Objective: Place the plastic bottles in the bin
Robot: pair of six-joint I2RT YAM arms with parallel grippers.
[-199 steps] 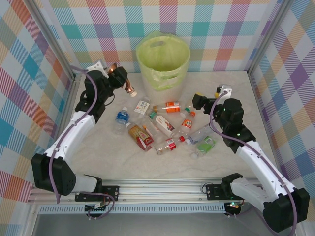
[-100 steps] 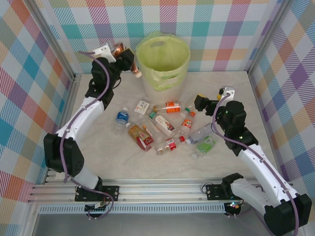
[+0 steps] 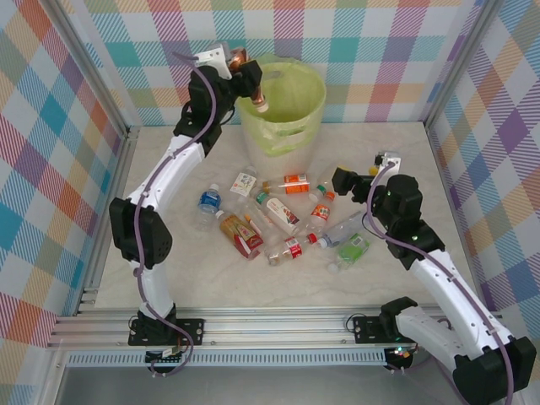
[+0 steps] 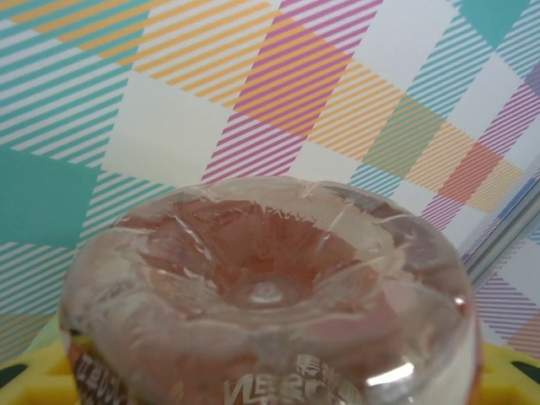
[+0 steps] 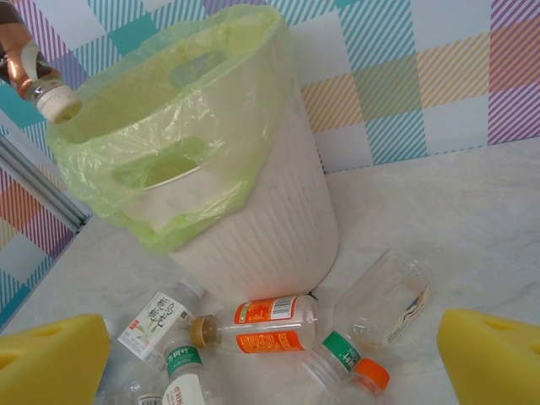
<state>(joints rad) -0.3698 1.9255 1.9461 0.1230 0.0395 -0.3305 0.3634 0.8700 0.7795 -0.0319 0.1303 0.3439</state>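
Brown-tinted clear plastic forms the held bottle (image 3: pixel 258 99), which the left jaws grip by its body, raised high at the far side of the worktop (image 3: pixel 169 270). The bottle slants cap-down, and its cream cap hangs at the left edge of the bin's rim. From the left wrist, its dimpled base (image 4: pixel 270 287) faces the lens, with the checked wall behind it.

Just to the right stands the bin (image 3: pixel 283 118), a cream-white bucket lined with a yellow-green bag (image 5: pixel 169 126). It sits at the far middle of the worktop, close to the checked back wall.

In front of the bin the other plastic bottles lie on their sides in a loose cluster:
- the blue-label bottle (image 3: pixel 208 202) at the left end
- the white-label bottle (image 3: pixel 243 181) next to it
- the red-label bottle (image 3: pixel 242 236) nearer the arms
- the orange-label bottle (image 3: pixel 292 181) just before the bin's foot
- a bare clear bottle (image 5: pixel 384 299) beside that one
- the green-label bottle (image 3: pixel 355 247) at the right end

At the cluster's right edge the right jaws stand wide apart and hold nothing. They face the bin, with their yellow foam pads (image 5: pixel 51 363) framing the bottles in the right wrist view.
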